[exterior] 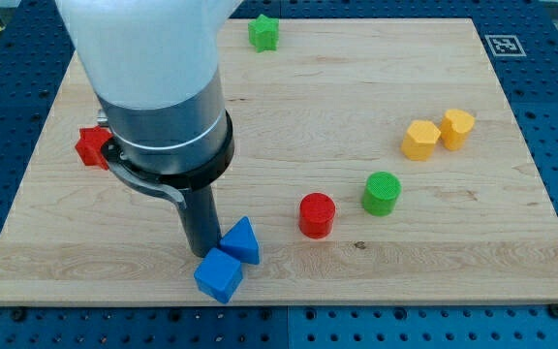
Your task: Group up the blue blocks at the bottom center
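Note:
Two blue blocks lie together near the view's bottom, left of centre: a blue triangular block (241,239) and a blue cube (219,276) just below it, touching it. My tip (201,254) stands right at their left side, against the triangular block and just above the cube. The arm's white and grey body fills the view's upper left.
A red cylinder (317,214) and a green cylinder (382,193) stand at the centre right. Two yellow blocks (420,140) (457,127) sit at the right. A green star-shaped block (263,33) is at the top. A red block (92,146) is partly hidden at the left. The wooden board (453,271) is ringed by a blue pegged surface.

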